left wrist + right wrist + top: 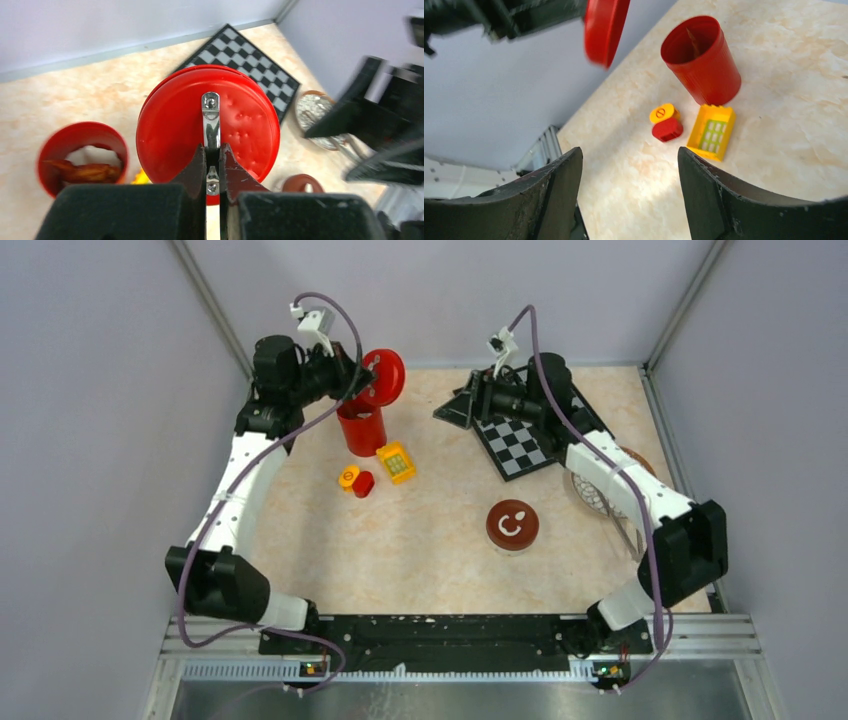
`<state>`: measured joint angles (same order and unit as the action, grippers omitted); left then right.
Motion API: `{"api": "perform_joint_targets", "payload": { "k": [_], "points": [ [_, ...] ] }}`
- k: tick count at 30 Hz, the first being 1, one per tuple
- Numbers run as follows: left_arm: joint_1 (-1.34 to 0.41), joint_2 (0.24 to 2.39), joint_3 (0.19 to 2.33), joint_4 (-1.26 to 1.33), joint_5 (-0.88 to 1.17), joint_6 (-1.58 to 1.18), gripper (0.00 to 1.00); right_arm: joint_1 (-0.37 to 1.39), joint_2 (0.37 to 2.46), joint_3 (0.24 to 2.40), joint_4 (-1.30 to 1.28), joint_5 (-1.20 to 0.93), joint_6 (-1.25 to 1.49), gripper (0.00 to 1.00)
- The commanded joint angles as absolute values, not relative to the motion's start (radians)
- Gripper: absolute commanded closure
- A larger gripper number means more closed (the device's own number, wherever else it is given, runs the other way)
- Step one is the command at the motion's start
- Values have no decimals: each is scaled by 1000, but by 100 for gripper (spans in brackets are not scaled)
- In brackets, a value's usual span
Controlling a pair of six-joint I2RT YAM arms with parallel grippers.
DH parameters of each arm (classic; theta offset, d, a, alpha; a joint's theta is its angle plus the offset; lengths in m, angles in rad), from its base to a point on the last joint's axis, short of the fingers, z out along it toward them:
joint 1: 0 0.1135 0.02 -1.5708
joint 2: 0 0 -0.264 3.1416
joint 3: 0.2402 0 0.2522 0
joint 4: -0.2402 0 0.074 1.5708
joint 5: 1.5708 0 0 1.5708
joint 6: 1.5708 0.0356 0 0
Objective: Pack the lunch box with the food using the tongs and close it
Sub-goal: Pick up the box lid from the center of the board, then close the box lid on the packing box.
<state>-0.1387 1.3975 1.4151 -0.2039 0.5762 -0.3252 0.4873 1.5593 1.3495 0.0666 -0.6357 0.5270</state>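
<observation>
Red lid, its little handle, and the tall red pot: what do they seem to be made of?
The red lid looks like glossy moulded plastic: even colour, soft sheen, raised bumps. Painted metal is possible. Its handle looks like polished metal: mirror-bright, with a small screw or rivet at each end. The red pot seems plastic too, with a smooth, slightly shiny wall.

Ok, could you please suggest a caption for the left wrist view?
Left gripper clamps the red lid by its metal handle beside the red canister of fried food.
</observation>
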Motion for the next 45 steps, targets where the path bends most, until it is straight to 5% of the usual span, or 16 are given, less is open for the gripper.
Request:
{"api": "perform_joint_targets", "payload": {
  "k": [1, 17, 45],
  "points": [
    [-123, 1484, 1584, -381, 452, -110, 100, 474, 1404, 1291, -69, -598, 284, 31],
    [-95, 1897, 2073, -772, 333, 84, 100, 439, 1228, 1106, -205, -475, 70, 36],
    [-92, 1996, 2107, -881, 261, 179, 100, 438, 1236, 1107, -213, -457, 70, 40]
  ]
}}
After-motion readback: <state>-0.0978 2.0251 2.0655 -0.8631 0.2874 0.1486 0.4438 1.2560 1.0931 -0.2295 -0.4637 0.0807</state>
